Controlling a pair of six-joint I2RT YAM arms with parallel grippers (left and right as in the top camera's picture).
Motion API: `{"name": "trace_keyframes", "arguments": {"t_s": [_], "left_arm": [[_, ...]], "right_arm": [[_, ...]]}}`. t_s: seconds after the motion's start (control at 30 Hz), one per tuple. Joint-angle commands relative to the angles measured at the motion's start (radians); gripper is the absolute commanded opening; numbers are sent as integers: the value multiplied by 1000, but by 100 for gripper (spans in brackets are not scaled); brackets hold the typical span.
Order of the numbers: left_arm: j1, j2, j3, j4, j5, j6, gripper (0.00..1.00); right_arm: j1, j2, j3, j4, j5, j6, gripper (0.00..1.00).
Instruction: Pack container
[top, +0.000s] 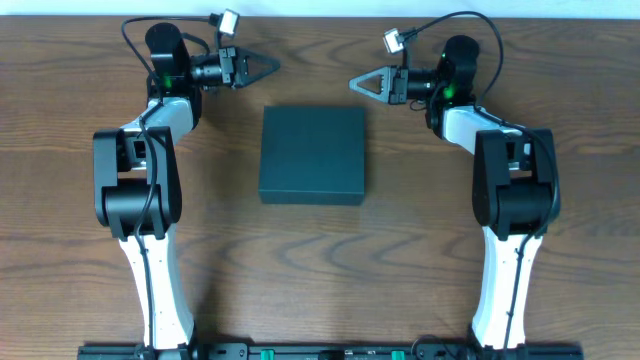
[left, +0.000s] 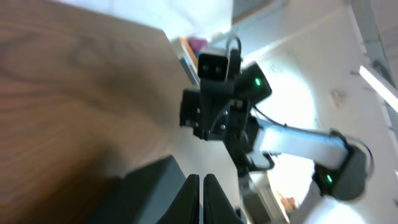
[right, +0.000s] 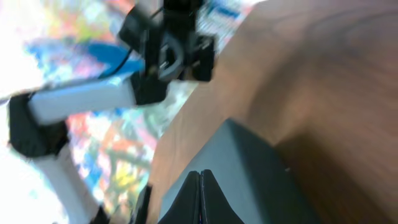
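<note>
From overhead, the dark teal-black container (top: 312, 155) sits in the middle of the wooden table (top: 320, 270), its lid flat and closed, between my two arms. My left pincer (top: 272, 65) hangs beyond its far left corner and my right pincer (top: 354, 84) beyond its far right corner. Their tips point toward each other, and neither touches the box. Each narrows to a single point, fingers pressed together and holding nothing. The wrist cameras show this more plainly: in each, my two fingers meet along a thin seam at the bottom edge. The left wrist view catches only one corner of the container, low and left, with my right arm (left: 292, 140) facing across. The right wrist view shows more of the lid, blurred, with my left arm (right: 81, 99) beyond.
</note>
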Motion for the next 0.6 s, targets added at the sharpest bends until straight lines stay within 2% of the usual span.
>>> {"name": "trace_keyframes", "arguments": {"t_s": [0.0,0.1,0.2,0.3,0.4,0.47,0.57], "left_arm": [[17,2,16,-33,-209,6,6],[28,2,16,-203,-452,-5,6],[29,2,16,-404,-649,-10,6],[29,-2,27,-423,-634,23,6],[28,-21,83,-426,-554,28,6],[28,-62,140,-476,-519,56,6],[27,-161,208,-690,-539,201,5]], "right_arm": [[-24,5,17,-71,259,56,2],[-28,5,17,-219,490,135,2],[-28,5,18,-263,583,193,2],[-28,-5,63,-287,545,196,2],[-28,-40,150,-391,483,129,2],[-28,-92,226,-566,477,14,2],[-28,-188,321,-881,531,-215,2]]}}
